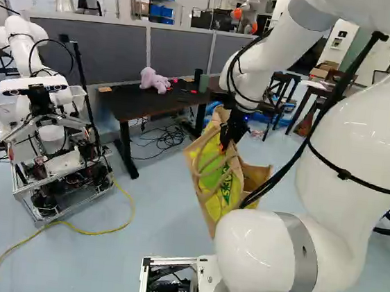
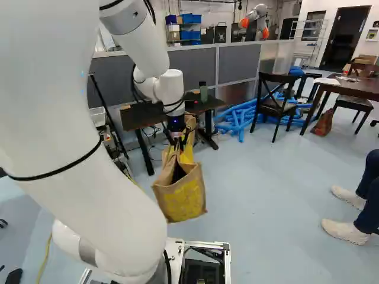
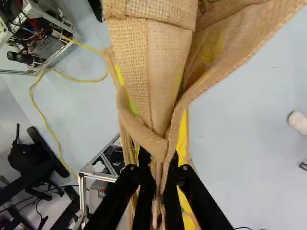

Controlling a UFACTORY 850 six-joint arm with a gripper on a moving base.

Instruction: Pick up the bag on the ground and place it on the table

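Observation:
My gripper [image 2: 177, 141] points down in mid-room, clear of the floor, with the bag [image 2: 182, 195] hanging below it. Seen in the left base view, the gripper [image 1: 233, 137] holds the tan burlap bag, whose side is yellow and green, tilted in the air. In the wrist view the fingers of the gripper [image 3: 156, 175] are closed on bunched burlap at the bag's upper edge, and the bag [image 3: 153, 62] spreads out ahead of them. A dark table [image 1: 133, 106] stands beyond the bag, bearing a pink plush toy and small items.
Grey partitions [image 1: 87, 47] rise behind the dark table. Another robot [image 1: 50, 131] stands at the left of the left base view, a yellow cable [image 1: 128, 216] on the floor near it. Blue tubes [image 2: 240, 118], a chair [image 2: 276, 106] and a brown table [image 2: 355, 90] are farther right.

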